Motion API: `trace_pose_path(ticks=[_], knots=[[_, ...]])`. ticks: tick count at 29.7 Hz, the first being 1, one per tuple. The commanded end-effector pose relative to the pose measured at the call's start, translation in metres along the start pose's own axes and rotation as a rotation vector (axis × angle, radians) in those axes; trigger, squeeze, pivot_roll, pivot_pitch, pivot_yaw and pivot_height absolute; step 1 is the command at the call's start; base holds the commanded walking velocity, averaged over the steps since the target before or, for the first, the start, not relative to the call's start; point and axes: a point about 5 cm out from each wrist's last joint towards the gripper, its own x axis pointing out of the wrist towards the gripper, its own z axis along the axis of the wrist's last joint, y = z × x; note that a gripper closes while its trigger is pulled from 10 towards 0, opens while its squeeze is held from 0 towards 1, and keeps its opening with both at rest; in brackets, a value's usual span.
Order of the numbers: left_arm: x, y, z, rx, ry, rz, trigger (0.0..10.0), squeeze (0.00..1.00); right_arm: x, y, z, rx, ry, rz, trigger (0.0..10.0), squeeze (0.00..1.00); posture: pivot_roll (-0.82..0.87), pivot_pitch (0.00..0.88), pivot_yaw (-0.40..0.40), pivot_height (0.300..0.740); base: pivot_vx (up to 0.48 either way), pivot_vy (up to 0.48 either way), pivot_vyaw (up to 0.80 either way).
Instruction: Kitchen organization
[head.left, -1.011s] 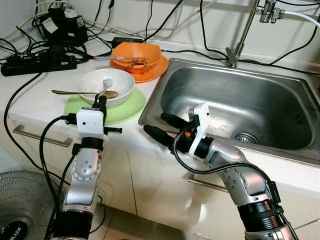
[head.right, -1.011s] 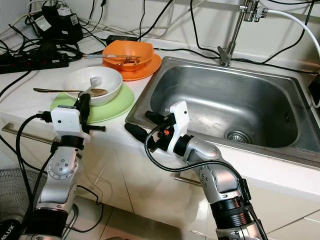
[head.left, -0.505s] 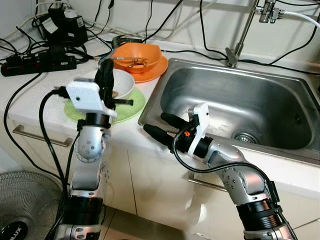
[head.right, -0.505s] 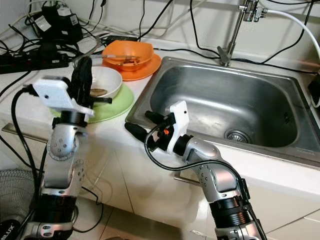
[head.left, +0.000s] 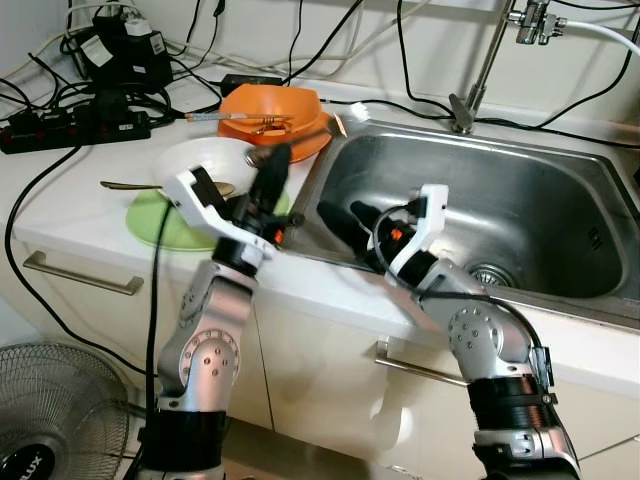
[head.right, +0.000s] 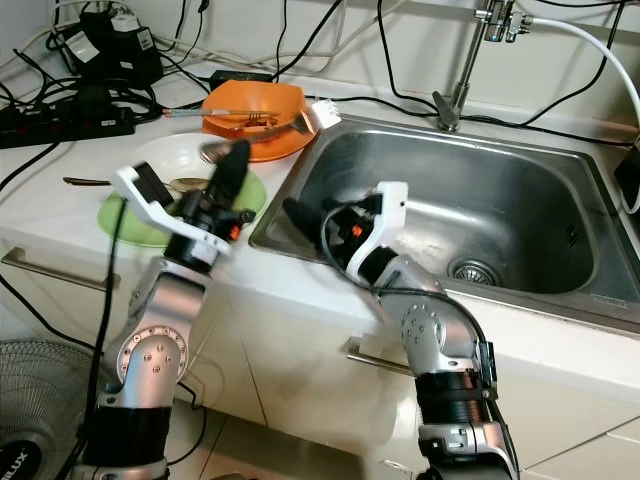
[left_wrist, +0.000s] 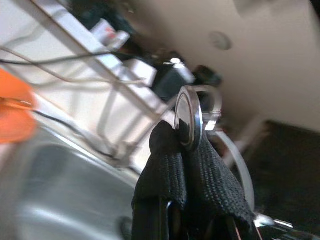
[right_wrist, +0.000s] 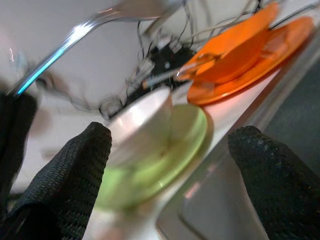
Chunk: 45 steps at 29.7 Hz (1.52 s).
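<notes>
Fork (left_wrist: 187, 120) is sitting pinched between the closed fingers of the left claw (head.left: 268, 178), its handle end standing clear above the fingertips, raised over the counter's (head.left: 70, 200) edge beside the sink (head.left: 520, 200); I judge it is being carried toward the basin for washing. Behind it, the white bowl (head.left: 205, 160) is resting on the green plate (head.left: 160, 215), a spoon (head.left: 150, 186) lying across it. The right claw (head.left: 345, 218) is hovering at the sink rim with fingers spread wide, holding nothing, probably waiting its turn.
</notes>
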Motion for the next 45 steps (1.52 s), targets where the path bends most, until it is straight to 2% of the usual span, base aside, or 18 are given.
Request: trace_pose_path(ticks=[1, 3, 5, 7, 13, 14, 18, 19, 20, 25, 30, 37, 45], knots=[[0.0, -0.008, 0.002, -0.045, -0.001, -0.055, 0.0, 0.0, -0.002, -0.005, 0.006, 0.065, -0.025, -0.027, 10.0, 0.0, -0.07, 0.0, 0.002, 0.74, 0.0, 0.0, 0.0], [-0.002, -0.01, 0.0, -0.094, 0.028, -0.083, 0.0, 0.0, -0.003, -0.011, 0.007, 0.109, -0.034, -0.042, 10.0, 0.0, -0.07, 0.0, 0.002, 0.74, 0.0, 0.0, 0.0], [-0.004, -0.01, -0.002, -0.097, 0.049, -0.088, 0.0, 0.0, -0.003, -0.012, 0.007, 0.126, -0.036, -0.045, 10.0, 0.0, -0.07, 0.0, 0.002, 0.74, 0.0, 0.0, 0.0], [-0.006, -0.009, -0.004, -0.057, 0.078, -0.082, 0.0, 0.0, -0.003, -0.012, 0.008, 0.137, -0.036, -0.039, 10.0, 0.0, -0.07, 0.0, 0.002, 0.74, 0.0, 0.0, 0.0], [-0.007, -0.01, -0.006, -0.075, 0.093, -0.094, 0.0, 0.0, -0.004, -0.009, 0.006, 0.154, -0.024, -0.024, 10.0, 0.0, -0.08, 0.0, -0.001, 0.74, 0.0, 0.0, 0.0], [-0.007, -0.009, -0.004, -0.08, 0.083, -0.085, 0.0, 0.0, -0.005, -0.008, 0.006, 0.162, -0.022, -0.014, 10.0, 1.0, -0.08, 0.0, -0.002, 0.74, 0.0, 0.0, 0.0], [-0.008, -0.004, 0.001, -0.078, 0.055, -0.056, 0.0, 0.0, -0.007, -0.007, 0.004, 0.162, -0.006, 0.011, 10.0, 1.0, -0.08, 0.0, -0.002, 0.74, 0.0, 0.0, 0.0], [-0.008, -0.002, 0.002, -0.075, 0.05, -0.047, 0.0, 0.0, -0.008, -0.006, 0.004, 0.163, 0.001, 0.027, 10.0, 0.43, -0.08, 0.0, -0.002, 0.74, 0.0, 0.0, 0.0], [-0.008, -0.001, 0.002, -0.073, 0.046, -0.04, 0.0, 0.0, -0.008, -0.004, 0.004, 0.164, 0.006, 0.038, 10.0, 0.0, -0.08, 0.0, -0.002, 0.74, 0.0, 0.0, 0.0], [-0.01, 0.004, 0.004, -0.068, 0.038, -0.02, 0.0, 0.0, -0.014, -0.003, 0.002, 0.149, 0.03, 0.072, 10.0, 0.0, -0.08, 0.0, -0.002, 0.74, 0.0, 0.0, 0.0], [-0.011, 0.005, 0.002, -0.076, 0.048, -0.013, 0.0, 0.0, -0.015, -0.005, 0.009, 0.175, -0.008, 0.079, 10.0, 0.0, -0.09, 0.0, -0.002, 0.74, 0.0, 0.0, 0.0], [-0.014, 0.005, -0.01, -0.092, 0.085, -0.011, 0.0, 0.0, -0.008, 0.013, 0.025, 0.195, -0.087, 0.189, 10.0, 0.0, -0.09, 0.0, 0.0, 0.74, 0.0, 0.0, 0.0], [-0.015, 0.005, -0.012, -0.097, 0.1, -0.014, 0.0, 0.0, -0.003, 0.022, 0.028, 0.211, -0.087, 0.241, 10.0, 0.0, -0.09, 0.0, -0.001, 0.74, 0.0, 0.0, 0.0]])
